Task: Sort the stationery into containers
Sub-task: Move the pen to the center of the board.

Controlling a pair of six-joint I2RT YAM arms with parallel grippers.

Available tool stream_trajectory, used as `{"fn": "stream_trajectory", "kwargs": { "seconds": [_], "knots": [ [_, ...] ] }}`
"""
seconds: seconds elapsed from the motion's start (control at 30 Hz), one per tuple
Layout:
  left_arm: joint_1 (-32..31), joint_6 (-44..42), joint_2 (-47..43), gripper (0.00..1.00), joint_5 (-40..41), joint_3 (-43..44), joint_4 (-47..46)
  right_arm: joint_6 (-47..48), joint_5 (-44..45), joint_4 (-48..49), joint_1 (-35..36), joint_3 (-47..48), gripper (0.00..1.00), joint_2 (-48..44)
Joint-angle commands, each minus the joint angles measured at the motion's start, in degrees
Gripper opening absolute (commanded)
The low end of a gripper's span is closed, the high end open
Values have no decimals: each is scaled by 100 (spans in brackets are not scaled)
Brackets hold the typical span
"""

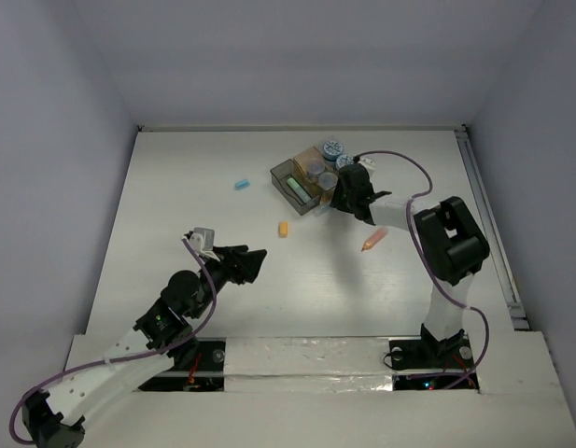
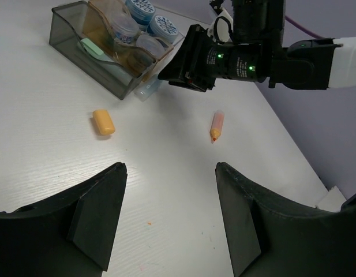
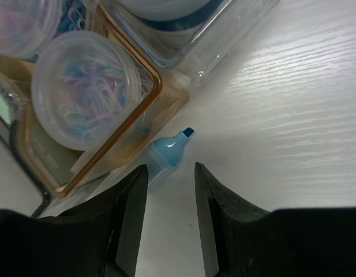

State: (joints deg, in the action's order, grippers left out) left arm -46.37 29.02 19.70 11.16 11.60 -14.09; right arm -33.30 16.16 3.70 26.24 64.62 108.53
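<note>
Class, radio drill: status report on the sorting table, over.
Left gripper open, empty. Right gripper open at blue marker beside tan box. Orange block, orange marker loose.

Marker just beside the containers; block and pen lie well apart in front of them

Looking down on a white table, its faint wood grain showing up close. Finding plain pale grey walls closing it in at the back and both sides. Noticing a thin metal rail along the table's right edge and a glossy white strip across the near edge.
</note>
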Motion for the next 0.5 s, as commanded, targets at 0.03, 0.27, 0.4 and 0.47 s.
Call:
{"fn": "stream_trajectory", "kwargs": {
  "seconds": [0.03,0.27,0.4,0.47],
  "knots": [
    [23,-89,-37,59,27,-26,-147,-168,-201,-89,13,463,45,221],
    [23,-80,-2,60,-35,-61,-217,-168,-307,-256,13,473,45,458],
    [23,-54,95,60,-114,-78,-314,-124,-508,-230,13,79,39,345],
    [23,-45,191,59,-175,-87,-393,-46,-570,-212,13,-98,36,187]
  ]
}}
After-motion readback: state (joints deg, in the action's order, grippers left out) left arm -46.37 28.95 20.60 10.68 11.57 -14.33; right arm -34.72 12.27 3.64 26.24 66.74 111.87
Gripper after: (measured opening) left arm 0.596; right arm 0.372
